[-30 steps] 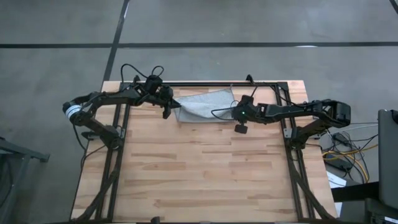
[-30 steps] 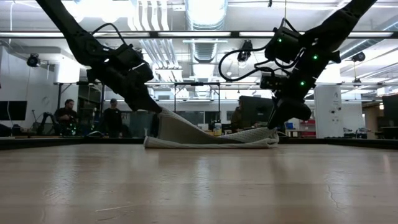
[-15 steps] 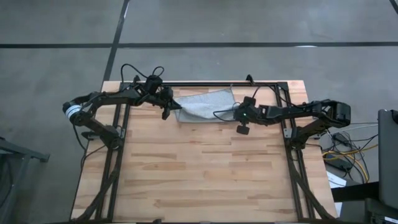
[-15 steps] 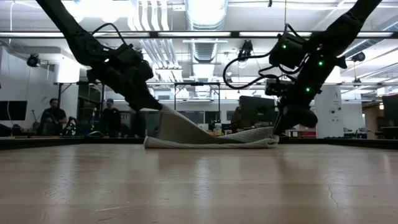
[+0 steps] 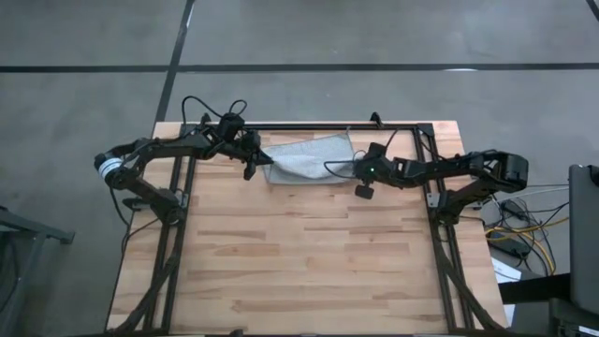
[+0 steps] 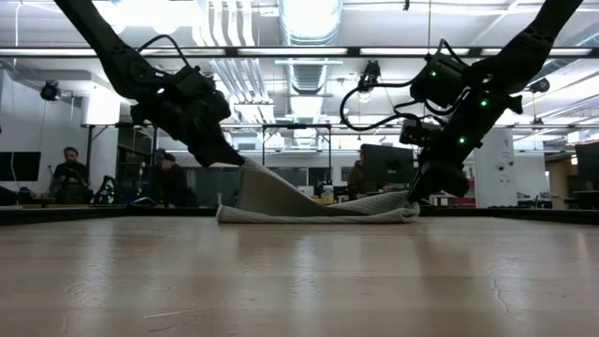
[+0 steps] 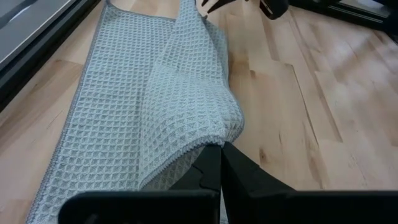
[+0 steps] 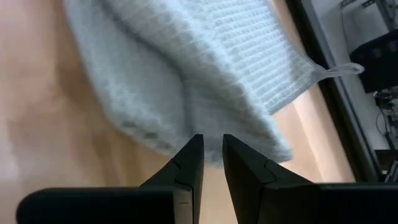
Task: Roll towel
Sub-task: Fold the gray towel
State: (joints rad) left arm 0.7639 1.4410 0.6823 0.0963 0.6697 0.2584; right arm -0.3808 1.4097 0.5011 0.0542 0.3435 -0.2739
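Your left gripper (image 5: 265, 159) still pinches towel (image 5: 314, 159) edge, lifted. Right gripper (image 6: 418, 194) has descended slightly, fingers nearly together, gripping nothing; roll barely begun.

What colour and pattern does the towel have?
The towel is light grey-blue with a fine waffle grid; the left wrist view shows it best.

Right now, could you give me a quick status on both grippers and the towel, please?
Left gripper shut on towel, its edge lifted. Right gripper at the towel's other end, slightly parted, holding nothing. Table otherwise unobstructed.
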